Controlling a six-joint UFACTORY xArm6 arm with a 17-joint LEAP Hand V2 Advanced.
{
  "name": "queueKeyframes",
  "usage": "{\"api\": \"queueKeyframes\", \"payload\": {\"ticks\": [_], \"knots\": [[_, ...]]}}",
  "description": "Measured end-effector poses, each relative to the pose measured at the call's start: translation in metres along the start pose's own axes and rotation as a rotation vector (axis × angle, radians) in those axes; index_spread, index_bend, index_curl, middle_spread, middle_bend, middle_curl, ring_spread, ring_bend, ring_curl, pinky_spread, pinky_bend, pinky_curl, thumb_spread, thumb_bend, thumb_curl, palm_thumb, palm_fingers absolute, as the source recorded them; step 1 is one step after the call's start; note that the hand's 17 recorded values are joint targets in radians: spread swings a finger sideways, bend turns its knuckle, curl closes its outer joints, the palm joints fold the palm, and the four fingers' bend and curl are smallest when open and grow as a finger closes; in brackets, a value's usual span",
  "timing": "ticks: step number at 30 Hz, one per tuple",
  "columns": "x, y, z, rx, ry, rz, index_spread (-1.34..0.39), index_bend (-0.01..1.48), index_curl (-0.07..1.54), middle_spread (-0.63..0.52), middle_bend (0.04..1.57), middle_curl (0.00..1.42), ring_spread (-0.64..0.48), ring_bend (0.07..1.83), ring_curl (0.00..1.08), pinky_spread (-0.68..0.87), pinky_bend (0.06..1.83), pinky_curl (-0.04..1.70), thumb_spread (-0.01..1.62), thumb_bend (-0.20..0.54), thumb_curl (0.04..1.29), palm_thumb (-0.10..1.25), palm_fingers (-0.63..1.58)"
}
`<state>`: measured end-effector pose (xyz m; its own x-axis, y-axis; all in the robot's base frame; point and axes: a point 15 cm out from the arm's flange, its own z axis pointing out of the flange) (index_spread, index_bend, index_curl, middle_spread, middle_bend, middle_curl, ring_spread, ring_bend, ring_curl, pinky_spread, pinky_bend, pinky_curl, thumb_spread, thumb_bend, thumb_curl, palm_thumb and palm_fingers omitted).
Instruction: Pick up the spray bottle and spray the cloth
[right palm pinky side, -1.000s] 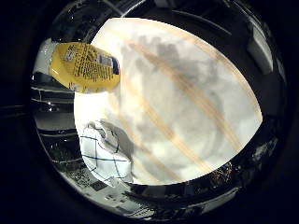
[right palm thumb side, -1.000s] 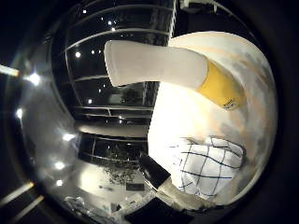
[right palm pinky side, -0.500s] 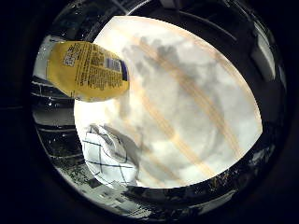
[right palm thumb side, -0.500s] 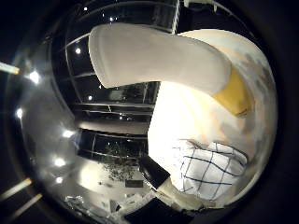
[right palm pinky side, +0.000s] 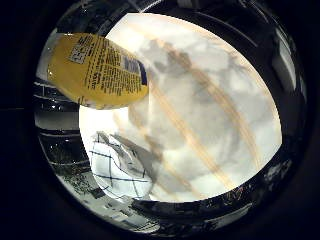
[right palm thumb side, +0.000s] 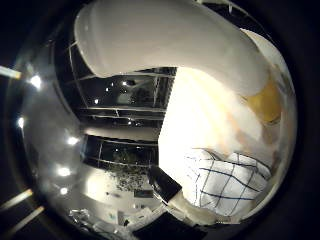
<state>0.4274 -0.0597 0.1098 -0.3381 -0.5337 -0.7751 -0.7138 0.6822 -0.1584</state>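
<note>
The spray bottle stands on the pale marbled table (right palm pinky side: 215, 120). Its yellow labelled body (right palm pinky side: 95, 70) fills a good part of the little finger side view. Its white upper part (right palm thumb side: 170, 45) looms large across the thumb side view, so it is very close to the palm. A crumpled white cloth (right palm pinky side: 117, 167) with a dark blue grid lies on the table beside the bottle, near the table's edge. No part of my hand shows in either view.
The table ends just past the cloth and the bottle. Beyond that edge lies a dark room with shelving and ceiling lights (right palm thumb side: 35, 80). A small dark object (right palm thumb side: 165, 182) sits at the table's edge beside the cloth.
The bottle has grown steadily larger in both views, so the palm has come closer to it. The cloth lies where it was on the table.
</note>
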Motion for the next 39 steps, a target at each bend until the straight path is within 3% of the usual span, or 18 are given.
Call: {"api": "queueKeyframes", "payload": {"ticks": [10, 20, 24, 28, 31, 34, 39], "knots": [[-0.001, -0.009, 0.014, -0.012, -0.004, -0.004, -0.09, 0.15, 0.25, 0.24, 0.22, 0.34, 0.27, 0.46, 0.27, 0.46, 0.54, 0.3, 0.97, -0.029, 0.3, 0.42, 0.06], [-0.006, -0.02, 0.029, -0.021, -0.027, -0.005, -0.11, 0.18, 0.3, 0.11, 0.37, 0.38, 0.17, 0.51, 0.27, 0.35, 0.41, 0.25, 0.97, -0.027, 0.3, 0.46, 0.31], [-0.01, -0.027, 0.03, -0.013, -0.034, -0.017, -0.17, 0.18, 0.31, 0.01, 0.49, 0.43, 0.06, 0.7, 0.31, 0.23, 0.37, 0.22, 0.97, -0.022, 0.31, 0.49, 0.6], [-0.012, -0.03, 0.031, 0.008, -0.052, -0.011, -0.3, 0.2, 0.35, -0.12, 0.64, 0.51, -0.13, 0.89, 0.39, -0.04, 0.62, 0.25, 0.99, -0.013, 0.32, 0.57, 1.03], [-0.02, -0.03, 0.036, 0.023, -0.103, -0.002, -0.37, 0.34, 0.46, -0.16, 0.8, 0.59, -0.2, 1.0, 0.45, -0.27, 0.86, 0.34, 1.01, 0.004, 0.35, 0.71, 1.32], [-0.035, -0.026, 0.041, 0.017, -0.192, 0.016, -0.38, 0.55, 0.59, -0.16, 0.95, 0.64, -0.21, 1.1, 0.5, -0.35, 1.02, 0.42, 1.0, 0.005, 0.4, 0.85, 1.32], [-0.043, -0.027, 0.046, 0.018, -0.295, 0.014, -0.34, 0.81, 0.73, -0.13, 1.13, 0.69, -0.2, 1.26, 0.56, -0.3, 1.2, 0.53, 0.92, -0.005, 0.5, 1.0, 1.28]]}}
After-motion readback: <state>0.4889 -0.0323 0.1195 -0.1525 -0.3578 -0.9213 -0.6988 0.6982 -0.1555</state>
